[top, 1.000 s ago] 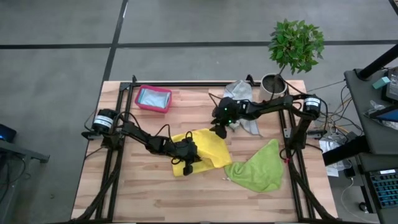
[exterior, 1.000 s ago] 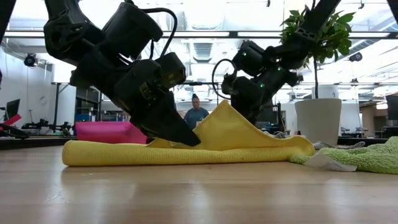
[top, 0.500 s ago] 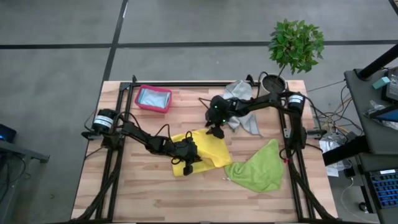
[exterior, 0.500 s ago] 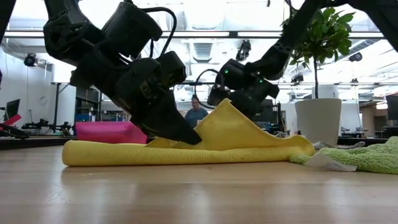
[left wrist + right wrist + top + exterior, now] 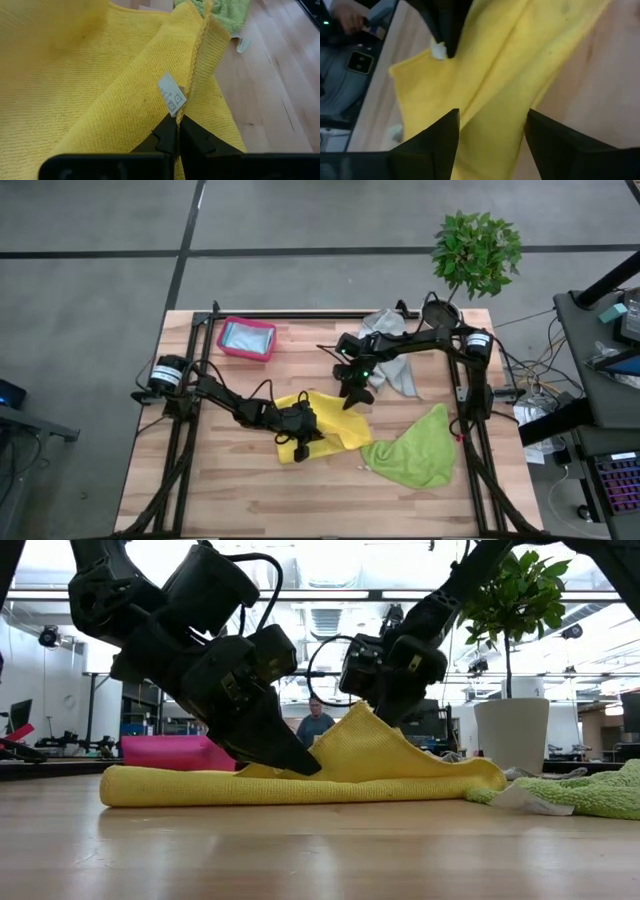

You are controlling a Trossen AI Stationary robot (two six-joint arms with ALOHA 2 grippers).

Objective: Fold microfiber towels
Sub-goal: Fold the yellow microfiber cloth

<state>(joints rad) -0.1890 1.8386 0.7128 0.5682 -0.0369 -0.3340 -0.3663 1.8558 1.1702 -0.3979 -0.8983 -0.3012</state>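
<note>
Two tools meet over one yellow towel (image 5: 335,423): the left tool (image 5: 177,131) is pinched tight on its hem beside the white care tag (image 5: 172,100), while the right tool (image 5: 492,122) hangs half open above the towel's raised far edge, gripping nothing. Lime-green towel (image 5: 412,448) lies just beyond on the tabletop (image 5: 230,490).

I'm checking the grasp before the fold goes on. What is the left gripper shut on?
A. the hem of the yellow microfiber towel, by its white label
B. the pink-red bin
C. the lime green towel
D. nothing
A: the left gripper pinches the yellow microfiber towel at its stitched hem, beside the white label.
</note>
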